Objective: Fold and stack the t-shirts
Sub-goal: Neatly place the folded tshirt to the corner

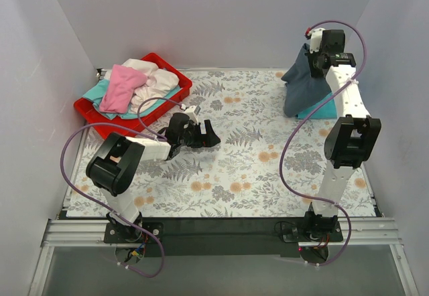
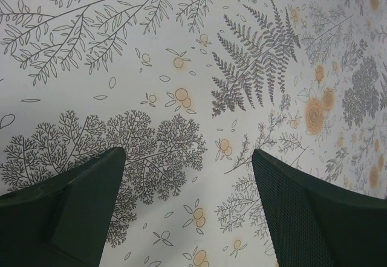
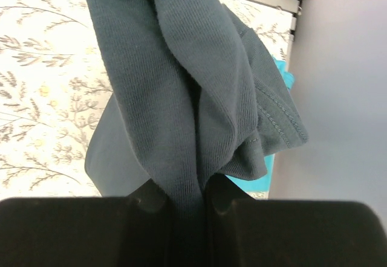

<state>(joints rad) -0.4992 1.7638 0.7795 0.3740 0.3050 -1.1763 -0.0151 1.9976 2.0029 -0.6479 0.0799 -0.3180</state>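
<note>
Floral-covered table (image 1: pixel 268 175), far right corner: my right fingers (image 3: pixel 91 231) are clamped on a bunched fold of the slate grey-blue t-shirt (image 3: pixel 181 86), which hangs over the turquoise t-shirt (image 1: pixel 325 110), while my left fingers (image 2: pixel 78 212) stand wide apart and empty above the table. I judge the knit soft, light and limp, sagging wherever unsupported, so it is best taken at a shoulder seam or hem corner, not mid-panel.
</note>
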